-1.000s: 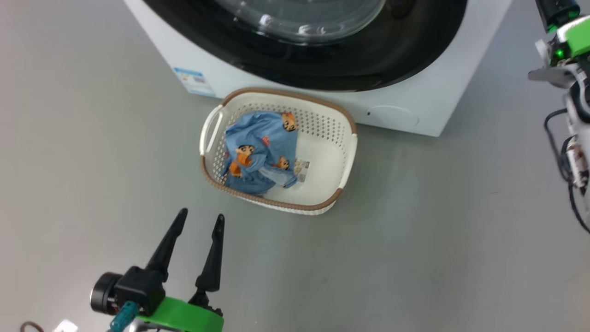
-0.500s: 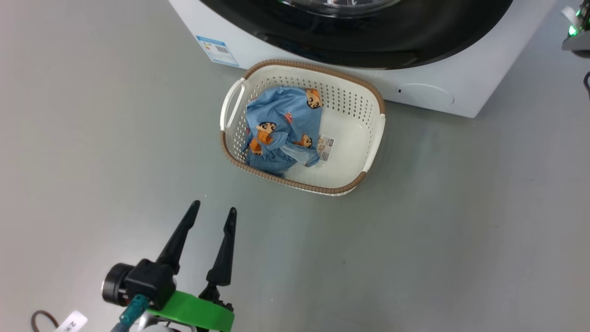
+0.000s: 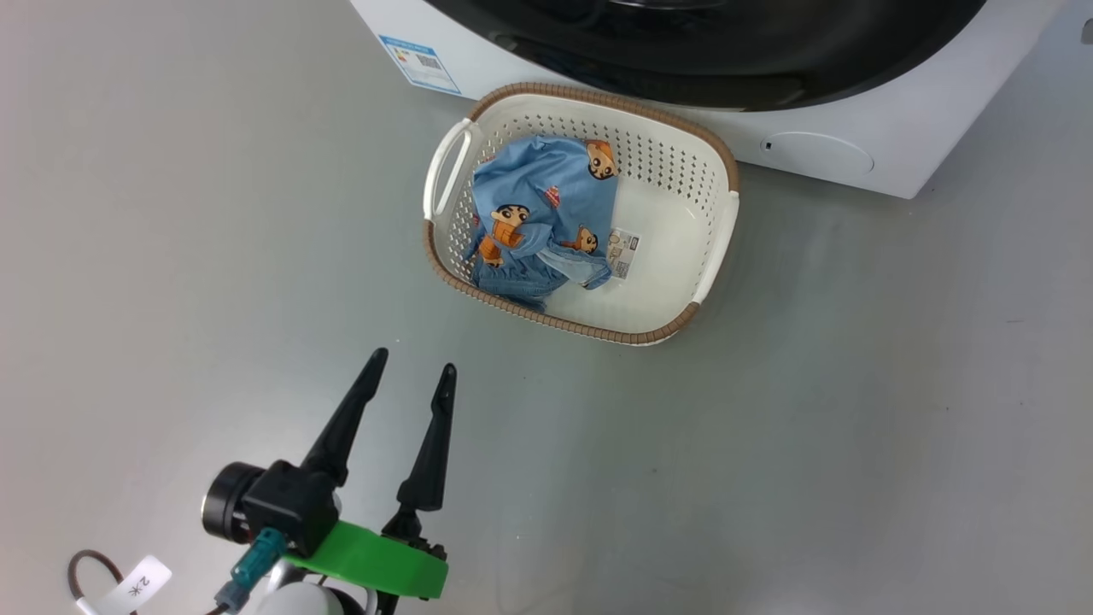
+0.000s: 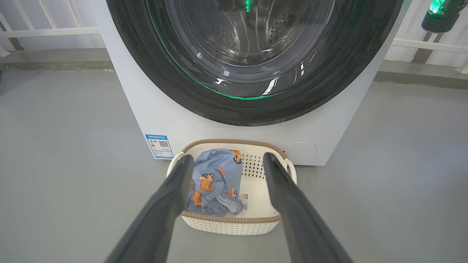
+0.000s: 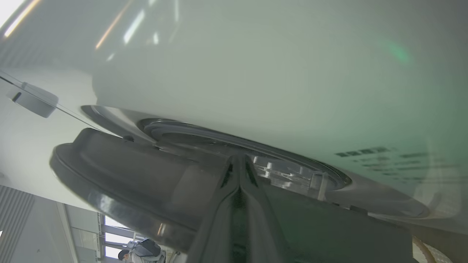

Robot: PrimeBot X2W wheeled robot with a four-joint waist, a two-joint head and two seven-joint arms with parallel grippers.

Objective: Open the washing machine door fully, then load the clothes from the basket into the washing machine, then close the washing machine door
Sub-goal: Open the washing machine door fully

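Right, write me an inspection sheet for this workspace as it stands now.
Surface: grey floor, smooth.
Job's things: washing machine with its door not fully open; the right wrist view shows a gap at the door's edge. Basket on the floor just in front of it, clothes bunched in its left part, paper label beside them.
Clutter: nothing seen.
Grippers: left gripper open, holding nothing, short of the basket. Right gripper shut, tip at the door's edge.
Cables: tagged cable loop by the left arm.
Surroundings: white railing behind the machine; a person far off.
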